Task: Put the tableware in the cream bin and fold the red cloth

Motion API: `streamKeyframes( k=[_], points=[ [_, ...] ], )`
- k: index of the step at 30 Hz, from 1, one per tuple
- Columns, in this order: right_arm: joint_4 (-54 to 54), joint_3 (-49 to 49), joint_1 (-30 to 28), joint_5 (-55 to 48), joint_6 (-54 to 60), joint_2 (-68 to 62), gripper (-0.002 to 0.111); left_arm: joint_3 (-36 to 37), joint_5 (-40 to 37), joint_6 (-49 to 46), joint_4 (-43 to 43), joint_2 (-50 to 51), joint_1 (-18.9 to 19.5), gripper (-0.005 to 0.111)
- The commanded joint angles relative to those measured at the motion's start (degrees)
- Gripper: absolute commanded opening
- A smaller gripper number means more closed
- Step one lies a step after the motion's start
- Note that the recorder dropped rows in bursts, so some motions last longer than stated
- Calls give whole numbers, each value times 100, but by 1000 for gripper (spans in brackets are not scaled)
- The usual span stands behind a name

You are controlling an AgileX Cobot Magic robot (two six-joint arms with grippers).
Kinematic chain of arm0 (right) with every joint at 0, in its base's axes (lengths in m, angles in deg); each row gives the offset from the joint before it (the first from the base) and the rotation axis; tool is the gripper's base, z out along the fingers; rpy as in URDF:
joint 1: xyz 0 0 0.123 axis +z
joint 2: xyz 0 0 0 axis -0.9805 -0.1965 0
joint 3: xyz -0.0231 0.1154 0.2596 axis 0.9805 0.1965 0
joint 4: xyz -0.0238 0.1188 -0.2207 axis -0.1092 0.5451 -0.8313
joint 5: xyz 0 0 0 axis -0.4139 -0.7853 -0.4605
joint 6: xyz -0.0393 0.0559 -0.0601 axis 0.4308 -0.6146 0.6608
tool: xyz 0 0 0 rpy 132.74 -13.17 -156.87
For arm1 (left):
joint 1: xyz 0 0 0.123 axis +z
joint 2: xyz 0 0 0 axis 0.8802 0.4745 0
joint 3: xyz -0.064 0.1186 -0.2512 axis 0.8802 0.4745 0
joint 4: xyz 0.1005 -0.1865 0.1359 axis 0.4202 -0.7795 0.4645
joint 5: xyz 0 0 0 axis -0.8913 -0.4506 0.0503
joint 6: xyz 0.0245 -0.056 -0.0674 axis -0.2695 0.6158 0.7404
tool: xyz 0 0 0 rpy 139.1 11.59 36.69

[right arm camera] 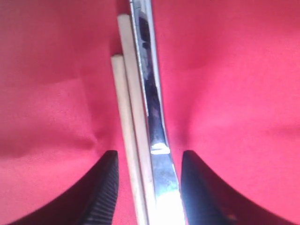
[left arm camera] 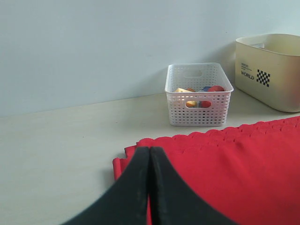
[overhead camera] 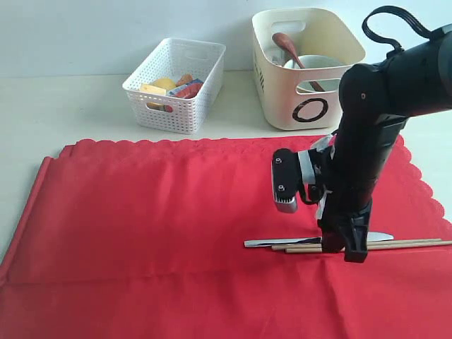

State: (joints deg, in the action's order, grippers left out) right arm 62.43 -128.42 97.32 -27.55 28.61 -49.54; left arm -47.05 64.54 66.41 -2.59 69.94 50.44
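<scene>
Two claws on show, and the left claw (left arm camera: 149, 153) comes first: tips pressed together, holding nothing, waiting out toward the tabletop's left edge by the cloth (overhead camera: 155, 212). That cloth lies spread and unfolded along the front edge. At the back edge sits the basket (overhead camera: 173, 116) of food, and toward the back right corner the bin (overhead camera: 282, 92), with a spoon (overhead camera: 286, 44) and bowl (overhead camera: 314, 65) showing inside. Toward the front right, the knife (overhead camera: 282, 242) and chopsticks (overhead camera: 409, 244) lie side by side on the cloth, touching. The right claw (overhead camera: 345, 248) is down over them, fingers (right arm camera: 105, 187) apart, one on each side.

Now for the squeeze. The fingers look square to the bundle, which is good. Keep low so the pads catch the flat knife's edge, but don't bite into the cloth. Close steadily so all three gather, not roll apart. Then lift level, or a stick may slide out on the way to the bin.
</scene>
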Motion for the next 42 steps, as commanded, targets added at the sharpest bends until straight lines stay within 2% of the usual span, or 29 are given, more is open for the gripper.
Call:
streamKeyframes(
  k=[1,8,19,37,42],
  points=[
    [543,-11,1,-147,684,58,42,17,5,24,-3,-37,-35,1],
    [502,-11,1,-307,739,58,42,17,5,9,-3,-37,-35,1],
    [513,0,1,-334,739,-146,33,17,5,23,-3,-37,-35,1],
    [171,-10,1,-237,173,-779,33,17,5,23,-3,-37,-35,1],
    [-113,-10,278,-308,173,-868,33,17,5,11,-3,-37,-35,1]
  ],
)
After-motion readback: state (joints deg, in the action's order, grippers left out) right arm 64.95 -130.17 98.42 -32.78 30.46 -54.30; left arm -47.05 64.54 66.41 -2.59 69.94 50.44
